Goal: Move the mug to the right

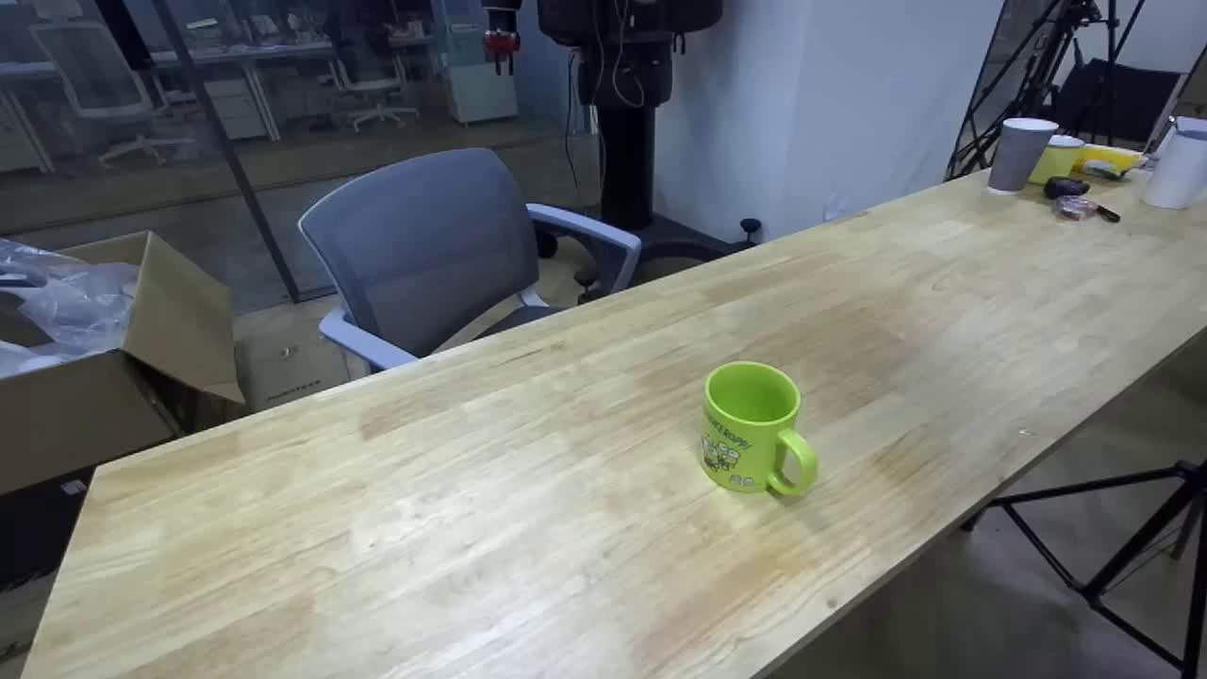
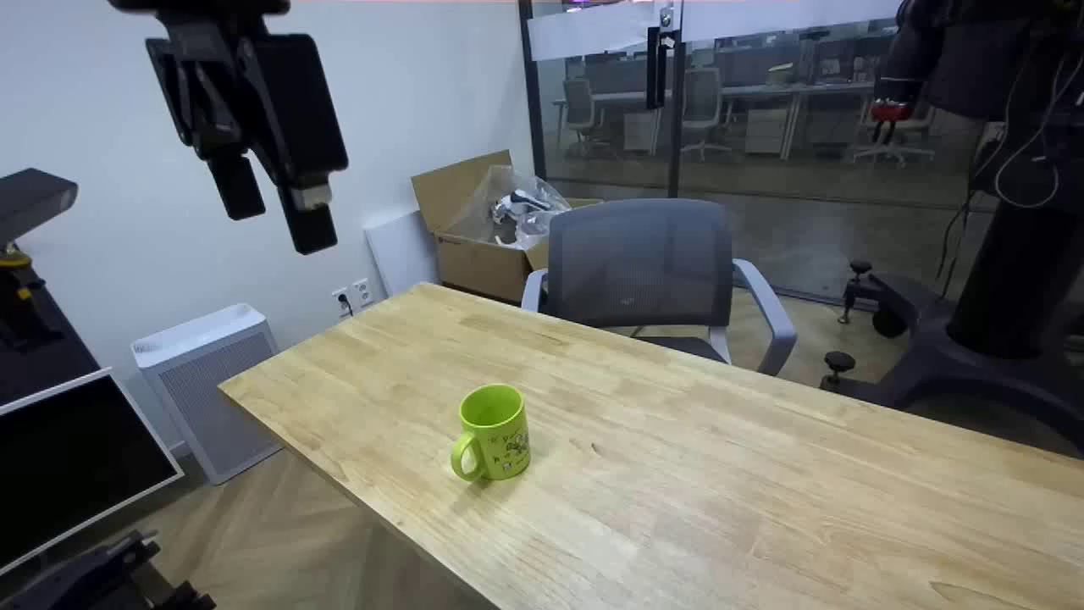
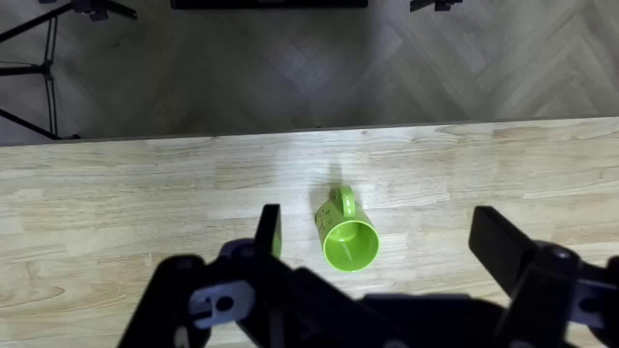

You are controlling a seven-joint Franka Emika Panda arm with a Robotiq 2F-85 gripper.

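I have the lime-green mug standing upright on the wooden table, nearer one long edge than the other, its loop handle turned toward that edge and dark print on its side. My gripper hangs above the table with its fingers spread wide; in the wrist view I see the mug between them, but down below and well apart from both. Along the opposite long edge I make out a grey mesh-backed chair, and near one end of the table a cardboard box with clear plastic in it. In an exterior view I find a white grille-fronted unit beside that end, by the wall. Toward the other end I pick out a grey cup and a white container, well away from the mug.
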